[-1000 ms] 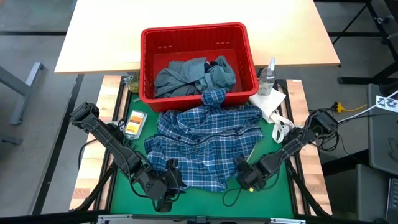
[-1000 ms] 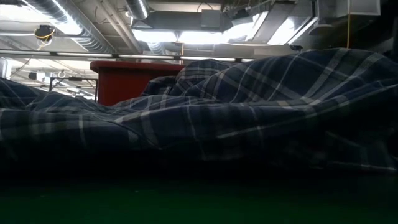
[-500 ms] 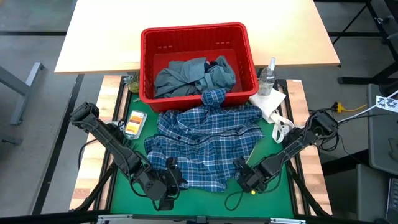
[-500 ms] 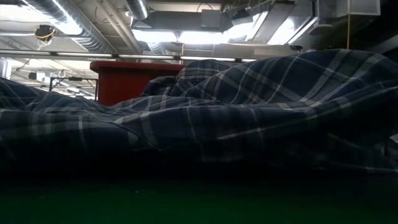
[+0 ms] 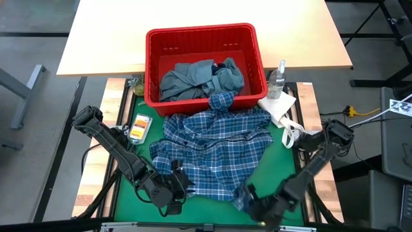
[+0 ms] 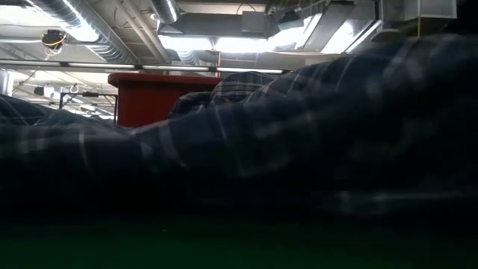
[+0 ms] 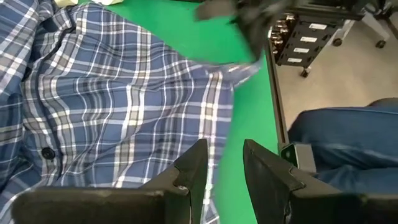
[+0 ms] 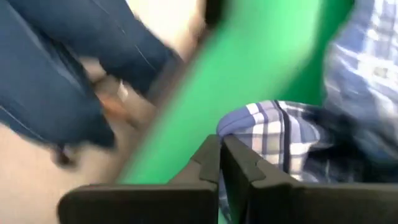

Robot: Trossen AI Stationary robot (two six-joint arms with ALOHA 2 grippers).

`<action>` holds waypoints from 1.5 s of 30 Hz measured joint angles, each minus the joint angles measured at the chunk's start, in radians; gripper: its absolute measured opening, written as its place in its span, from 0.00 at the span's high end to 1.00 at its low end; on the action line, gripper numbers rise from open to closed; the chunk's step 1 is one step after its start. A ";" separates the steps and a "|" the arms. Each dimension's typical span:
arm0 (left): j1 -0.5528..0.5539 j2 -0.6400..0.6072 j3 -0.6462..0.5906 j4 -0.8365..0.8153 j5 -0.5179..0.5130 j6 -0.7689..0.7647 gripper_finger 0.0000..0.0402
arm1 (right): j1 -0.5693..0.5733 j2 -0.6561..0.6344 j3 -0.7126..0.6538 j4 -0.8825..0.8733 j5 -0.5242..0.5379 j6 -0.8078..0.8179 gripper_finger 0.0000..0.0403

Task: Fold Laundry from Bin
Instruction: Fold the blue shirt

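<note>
No readable text, brand, number or sign in any view. Small orange/yellow packet (image 5: 139, 127) left of the plaid shirt has print, too small to read. White tag w/ black pattern (image 5: 402, 106) at far right edge of high view looks like a marker, not legible. Pale label strips on the dark rack (image 7: 309, 38) in left wrist view are blurred, no chars made out.

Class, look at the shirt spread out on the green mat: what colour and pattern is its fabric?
The shirt is blue-and-white plaid. The high view shows it best.
</note>
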 joint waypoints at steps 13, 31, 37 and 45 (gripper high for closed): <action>-0.024 0.000 0.000 -0.138 0.015 0.002 0.75 | 0.233 0.000 0.271 0.032 0.233 0.376 0.99; -0.245 0.153 -0.001 -0.197 0.094 0.002 0.75 | 0.287 -0.002 0.490 0.034 0.434 0.412 0.99; -0.256 0.239 -0.001 -0.194 0.031 0.002 0.75 | 0.289 -0.002 0.490 0.033 0.433 0.411 0.99; -0.220 0.322 -0.001 -0.154 0.103 0.002 0.65 | 0.289 -0.002 0.490 0.032 0.425 0.410 0.99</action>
